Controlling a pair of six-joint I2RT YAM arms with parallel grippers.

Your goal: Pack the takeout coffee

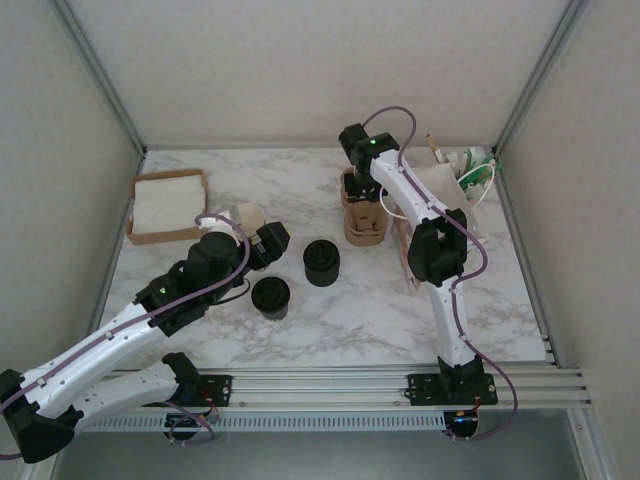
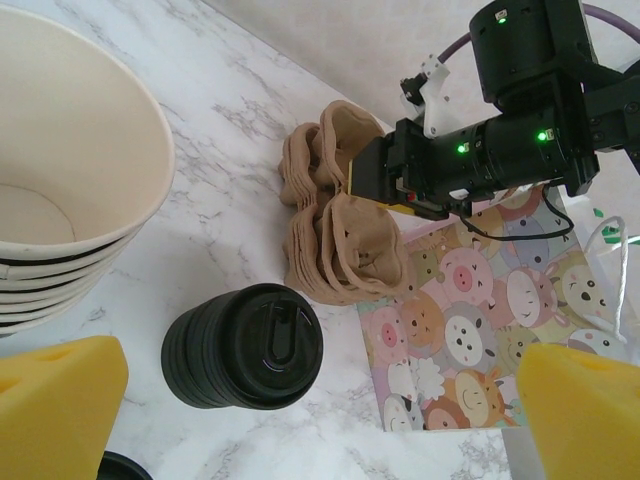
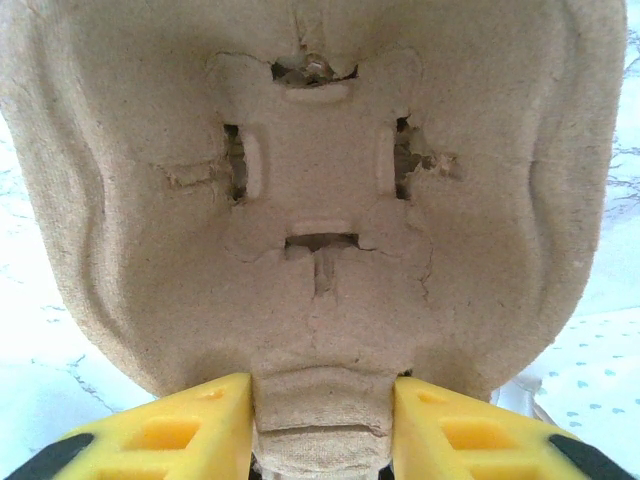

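My left pincer (image 2: 320,405) is spread wide beside the cup stack (image 2: 60,200). The empty paper cups stand on the table (image 1: 360,320) just by it, near the lids (image 2: 243,345). My right pincer (image 3: 322,425) flanks the tray (image 3: 320,200)'s tab; whether it is pinching, I cannot tell.

text: none readable | gift bag (image 2: 470,330): animal cartoons, no lettering

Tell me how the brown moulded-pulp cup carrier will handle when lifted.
The brown moulded-pulp cup carrier is probably light and fairly stiff, being a thin pressed shell. Torn slits near its centre suggest it could rip under a hard pinch.
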